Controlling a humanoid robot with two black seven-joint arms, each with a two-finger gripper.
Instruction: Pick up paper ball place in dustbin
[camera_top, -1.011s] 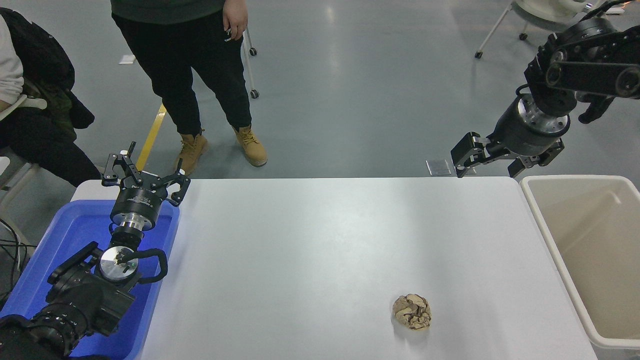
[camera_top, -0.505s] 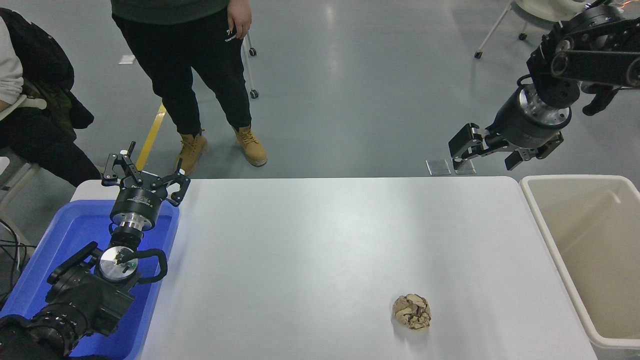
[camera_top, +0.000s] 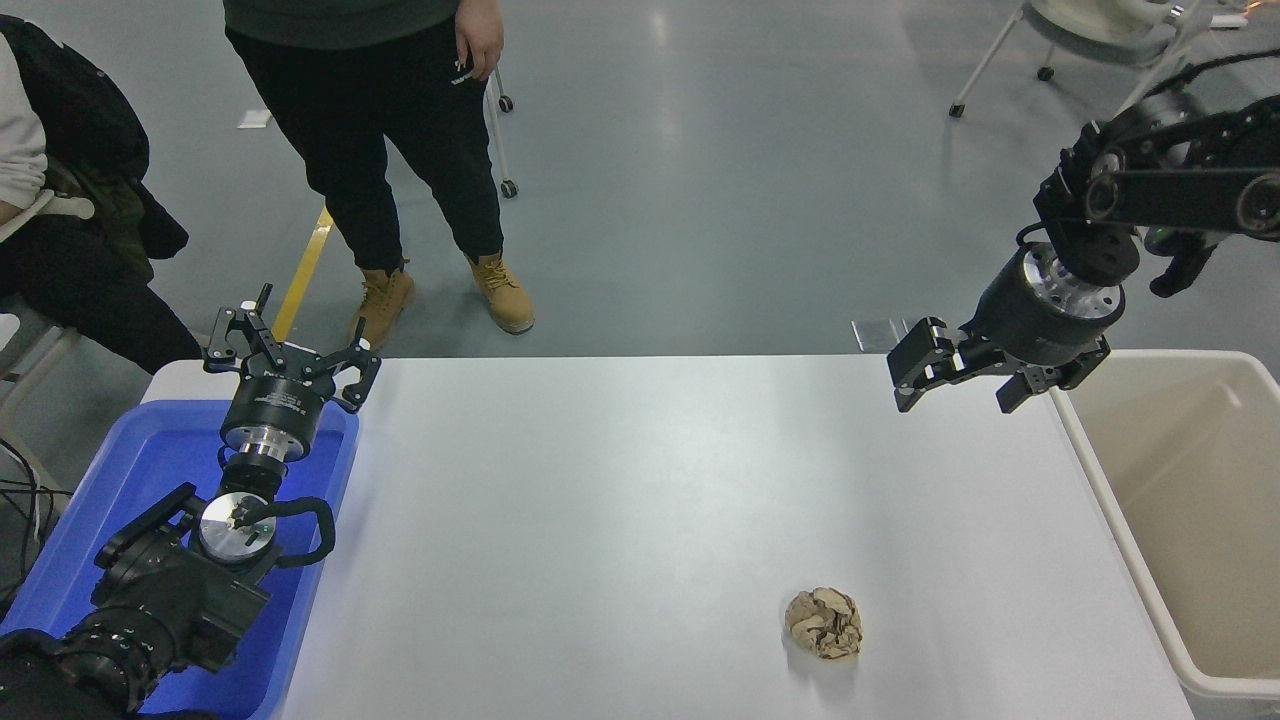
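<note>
Fingers of the right gripper (camera_top: 950, 385) stand spread with nothing between them, and the gripper hangs above the far right corner of the white table (camera_top: 620, 520), just left of the dustbin's far left corner. Half a second ago it hung higher and farther back, beyond the table's far edge over the grey floor; it has since come down and toward the near side, so its fingertips now lie over the tabletop. The paper ball (camera_top: 824, 623) has not moved: it lies on the table well to the near side of that gripper, close to the near edge and left of the dustbin (camera_top: 1120, 520), with bare tabletop all around it. The dustbin stands against the table's right edge. The left gripper (camera_top: 290, 355), fingers spread and empty, stays parked over the blue tub (camera_top: 150, 460) far left of the dustbin. A person (camera_top: 400, 120) stands beyond the table's far edge.
</note>
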